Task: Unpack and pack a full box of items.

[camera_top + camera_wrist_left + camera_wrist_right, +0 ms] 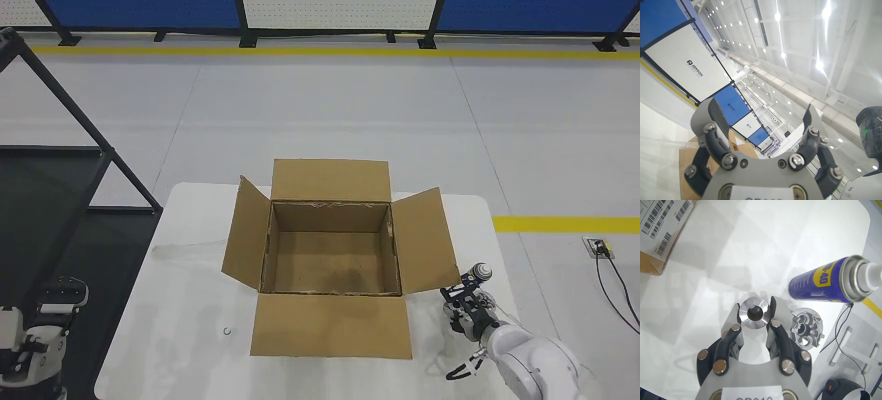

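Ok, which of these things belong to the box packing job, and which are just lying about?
Job:
cardboard box
metal bushing, held in the right pincer
spray can
cast metal part

Lying about:
cable on the floor
floor socket
black frame beside the table

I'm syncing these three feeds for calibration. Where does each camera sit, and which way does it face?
Top view: above the arms, facing down on the table and open box; the right pincer shows beside the box.
Left wrist view: on that wrist, facing up at the ceiling past the open left pincer.
Right wrist view: on that wrist, facing down at the table; its pincer grips a metal ring.
Shared: all three catch the box.
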Tool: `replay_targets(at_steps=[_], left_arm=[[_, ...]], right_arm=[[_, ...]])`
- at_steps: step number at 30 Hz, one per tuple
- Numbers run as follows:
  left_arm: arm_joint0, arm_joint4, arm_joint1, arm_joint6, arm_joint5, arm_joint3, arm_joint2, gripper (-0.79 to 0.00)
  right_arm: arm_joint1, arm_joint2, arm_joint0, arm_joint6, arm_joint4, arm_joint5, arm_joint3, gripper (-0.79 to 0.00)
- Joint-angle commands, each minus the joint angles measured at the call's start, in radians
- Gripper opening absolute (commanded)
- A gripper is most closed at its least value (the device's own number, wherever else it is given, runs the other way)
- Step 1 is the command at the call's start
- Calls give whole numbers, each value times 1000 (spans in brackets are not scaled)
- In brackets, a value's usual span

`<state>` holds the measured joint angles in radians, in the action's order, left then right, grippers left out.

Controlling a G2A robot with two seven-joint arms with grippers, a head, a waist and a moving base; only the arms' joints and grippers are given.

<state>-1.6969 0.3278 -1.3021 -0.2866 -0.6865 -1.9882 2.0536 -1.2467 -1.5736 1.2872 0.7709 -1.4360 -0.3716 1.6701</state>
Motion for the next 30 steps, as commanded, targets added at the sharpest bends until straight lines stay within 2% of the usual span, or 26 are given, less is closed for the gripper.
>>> replay_targets(at_steps=[1,3,10,19,21,25,27,30], left_arm=[[0,0,0,0,0,0,0,0],[0,0,0,0,0,0,0,0],[0,0,0,0,0,0,0,0],[0,0,0,0,0,0,0,0],[0,0,0,0,0,0,0,0],[0,0,0,0,0,0,0,0],[0,0,0,0,0,0,0,0],[0,0,0,0,0,0,0,0]], right_arm=[[1,0,-1,-2,5,2,-2,-576],[3,-3,2,-5,12,4,0,-514],[9,-21,26,-25,33,10,31,-449],[14,-65,92,-108,140,12,118,-443],[14,-73,104,-131,173,22,133,-480],[12,-76,122,-183,264,33,142,-474],[11,-77,128,-206,311,25,136,-514],[12,-78,130,-232,358,17,124,-714]])
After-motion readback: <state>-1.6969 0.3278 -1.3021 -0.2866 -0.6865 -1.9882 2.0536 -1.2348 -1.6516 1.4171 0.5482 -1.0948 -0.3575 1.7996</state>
